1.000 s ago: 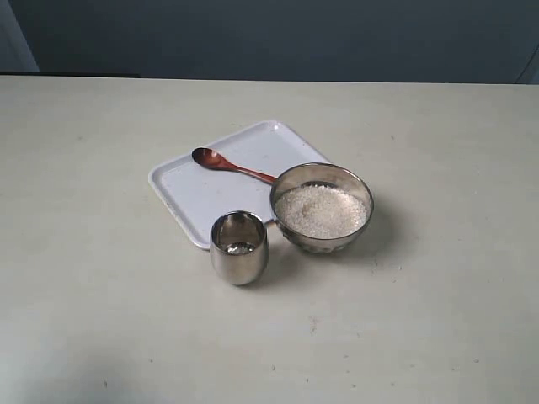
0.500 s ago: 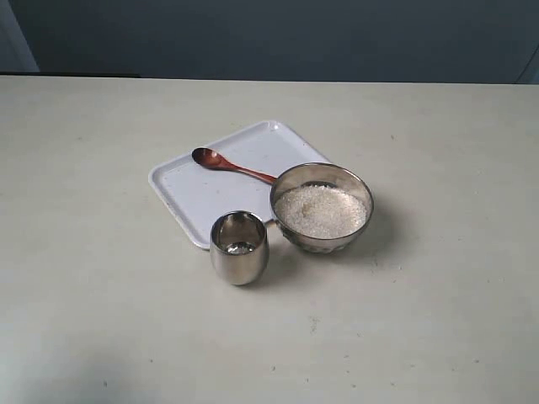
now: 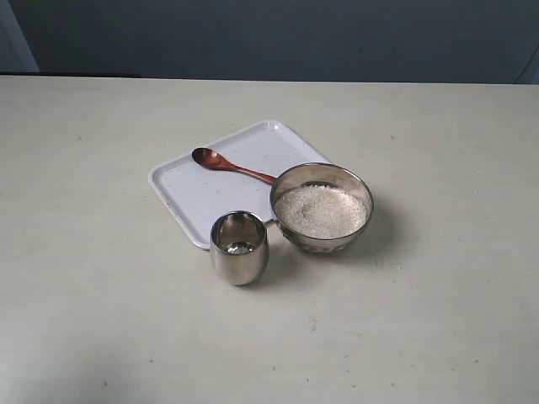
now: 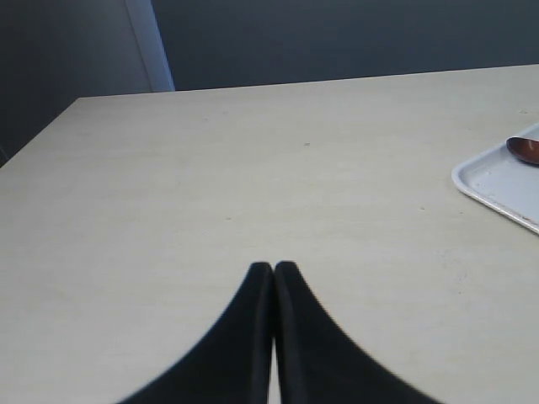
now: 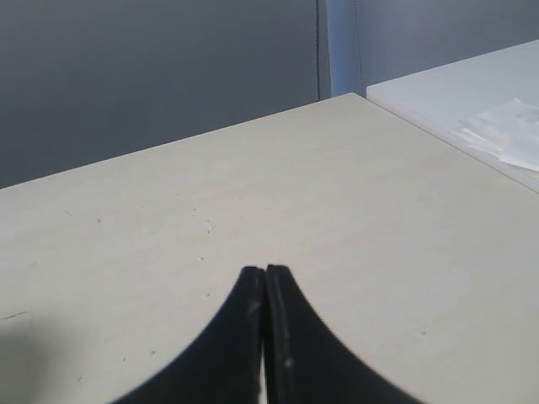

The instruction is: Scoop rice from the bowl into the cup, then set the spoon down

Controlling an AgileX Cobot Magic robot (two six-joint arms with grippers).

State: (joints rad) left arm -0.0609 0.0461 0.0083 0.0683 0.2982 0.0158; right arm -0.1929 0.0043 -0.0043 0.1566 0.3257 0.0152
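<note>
A shiny steel bowl [image 3: 359, 225] full of white rice [image 3: 321, 209] stands mid-table. Just left and nearer sits the small steel cup [image 3: 239, 247], holding a little at its bottom. The dark reddish-brown wooden spoon [image 3: 229, 163] lies on a white tray [image 3: 194, 195], its handle running behind the bowl's rim. The spoon's tip [image 4: 525, 150] and the tray's corner [image 4: 493, 181] also show at the edge of the left wrist view. My left gripper [image 4: 274, 268] is shut and empty above bare table. My right gripper [image 5: 265, 271] is shut and empty too. Neither gripper appears in the exterior view.
A pale table [image 3: 101, 278] spreads around the objects, ending at a dark wall behind. The right wrist view shows the table's far corner and a second white surface [image 5: 472, 101] with papers beyond it.
</note>
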